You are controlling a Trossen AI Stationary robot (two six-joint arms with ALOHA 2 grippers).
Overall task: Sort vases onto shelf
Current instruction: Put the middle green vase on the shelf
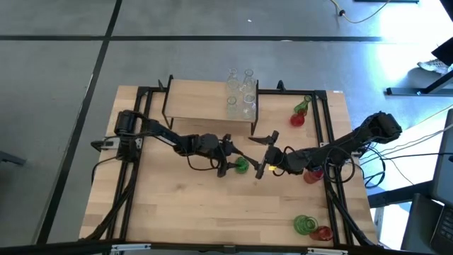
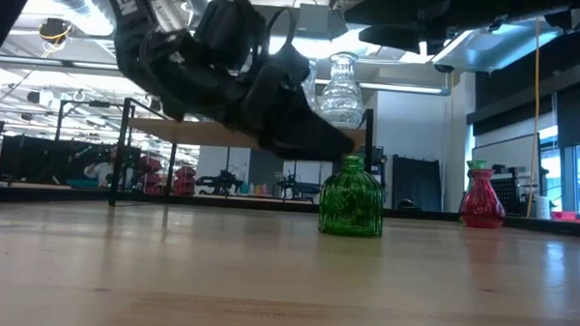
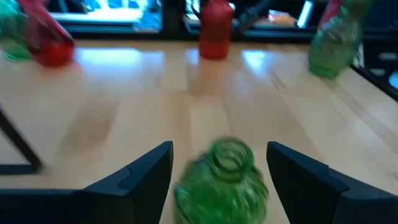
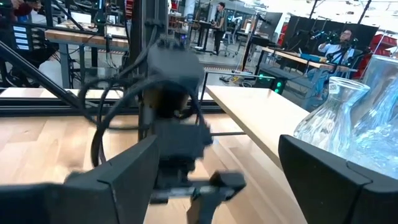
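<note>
Green glass vase (image 3: 222, 180) is standing upright mid-table, well short of the shelf (image 1: 205, 99), left gripper (image 3: 217, 177) straddling it with fingers spread, apparently readying a grasp, while right gripper (image 1: 267, 142) is hovering nearby, fingers apart, empty.

A green vase (image 3: 222, 180) stands on the table (image 3: 124, 106) between the left gripper's (image 3: 219, 177) spread fingers (image 3: 140, 174); red and green vases line the far edge.
</note>
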